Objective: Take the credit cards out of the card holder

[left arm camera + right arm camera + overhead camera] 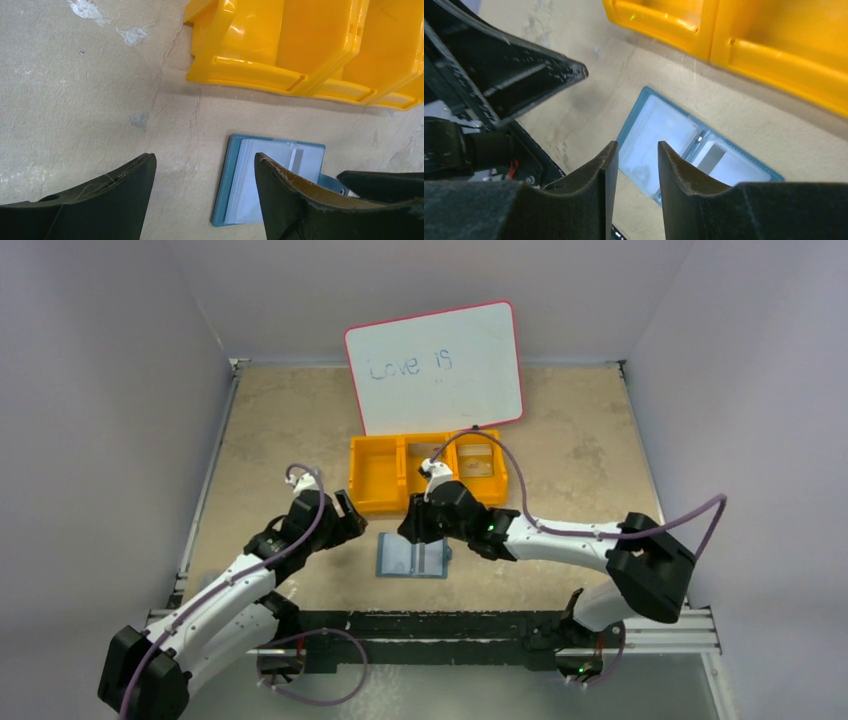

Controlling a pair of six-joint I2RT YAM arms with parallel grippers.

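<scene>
The card holder [413, 557] lies open and flat on the table, teal rim around pale blue pockets. In the left wrist view the card holder [240, 180] sits under my right-hand finger, and my left gripper [203, 159] stands open over bare table with nothing in it. My left gripper [350, 515] hangs just left of the holder. My right gripper [420, 525] hovers over the holder's far edge. Its jaws stand a little apart, and my right gripper [636, 147] is open and empty above the card holder [659, 125]. Flat tan and grey credit cards [476, 462] lie in the bin.
An orange three-compartment bin [425, 472] stands just behind the holder, close to both grippers. A pink-rimmed whiteboard [435, 365] leans behind it. The left gripper's finger [524, 70] shows close by in the right wrist view.
</scene>
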